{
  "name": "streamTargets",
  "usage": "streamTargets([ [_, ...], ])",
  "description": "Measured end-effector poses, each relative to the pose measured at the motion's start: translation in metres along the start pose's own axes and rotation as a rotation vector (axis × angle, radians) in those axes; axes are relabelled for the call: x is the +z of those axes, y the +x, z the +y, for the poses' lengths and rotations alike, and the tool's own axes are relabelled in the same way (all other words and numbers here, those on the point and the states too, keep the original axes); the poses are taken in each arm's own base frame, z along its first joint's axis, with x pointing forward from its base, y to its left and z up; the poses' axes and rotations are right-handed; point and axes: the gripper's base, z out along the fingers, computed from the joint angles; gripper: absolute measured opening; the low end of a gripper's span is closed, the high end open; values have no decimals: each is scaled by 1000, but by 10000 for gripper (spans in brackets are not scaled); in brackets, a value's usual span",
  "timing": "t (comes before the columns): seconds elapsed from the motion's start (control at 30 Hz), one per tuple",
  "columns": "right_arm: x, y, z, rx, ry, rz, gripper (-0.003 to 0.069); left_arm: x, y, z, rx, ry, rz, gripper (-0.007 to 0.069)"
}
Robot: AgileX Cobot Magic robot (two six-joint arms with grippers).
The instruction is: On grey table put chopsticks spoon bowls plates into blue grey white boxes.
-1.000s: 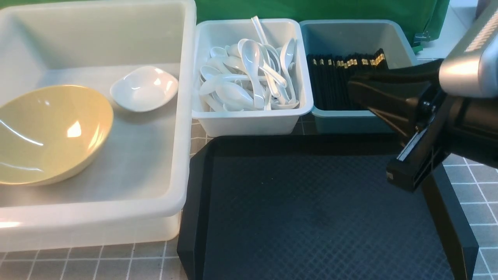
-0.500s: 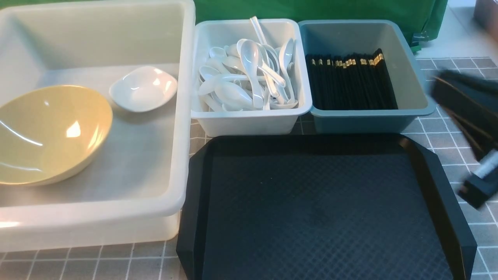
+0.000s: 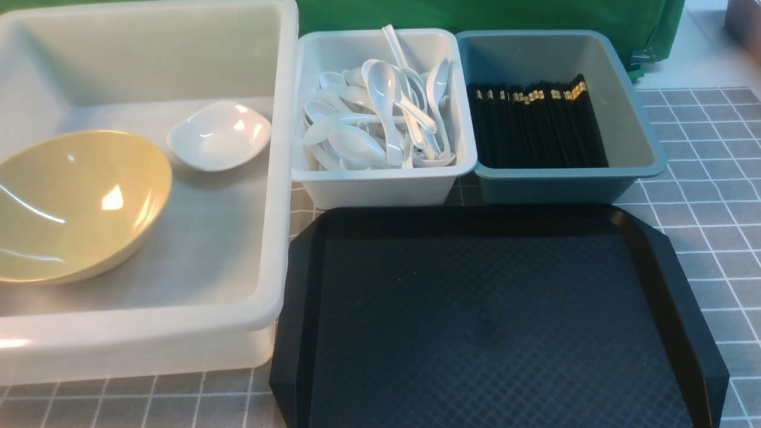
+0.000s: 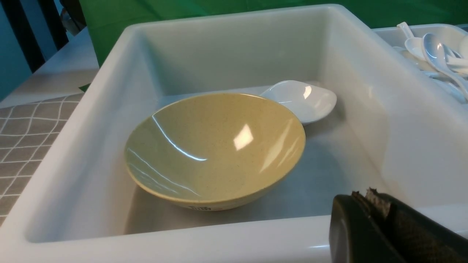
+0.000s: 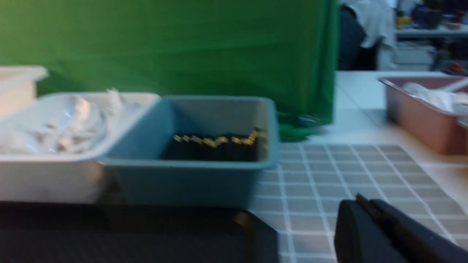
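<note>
Three boxes stood along the far half of the grey table (image 3: 707, 178): the large translucent white box (image 3: 279, 178) on the left, the small grey-white box (image 3: 380, 184) in the middle, and the teal-blue box (image 3: 571, 184) on the right, the two small ones just beside each other. A black tray (image 3: 493, 321) lay near, directly in front of the two small boxes and close against the big box's right wall. Inside the large box the olive-yellow bowl (image 3: 77, 202) rested tilted at the near left, with the small white dish (image 3: 219, 135) just beyond it to the right; whether they touched could not be told. White spoons (image 3: 380, 119) were heaped in the middle box, one handle poking above its far rim. Black chopsticks (image 3: 535, 128) lay side by side in the blue box. Bare table lay to the right of the tray and blue box.

Neither arm showed in the front view. The left gripper (image 4: 369, 199) hung at the big box's near rim, jaws pressed together, empty. The right gripper (image 5: 360, 202) was moving well above the bare table to the right of the blue box, jaws nearly closed.
</note>
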Motion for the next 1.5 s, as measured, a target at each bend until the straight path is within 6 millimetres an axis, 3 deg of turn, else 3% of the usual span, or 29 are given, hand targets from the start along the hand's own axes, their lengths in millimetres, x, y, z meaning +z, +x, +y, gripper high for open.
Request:
streamTargets([
  [0.4,-13,26,-6,8,82,251,31,0,0,0,-4,1,2,-11],
  [1.5,-13,27,-5,4,73,256,45,4,4,0,-5,1,-6,-11],
])
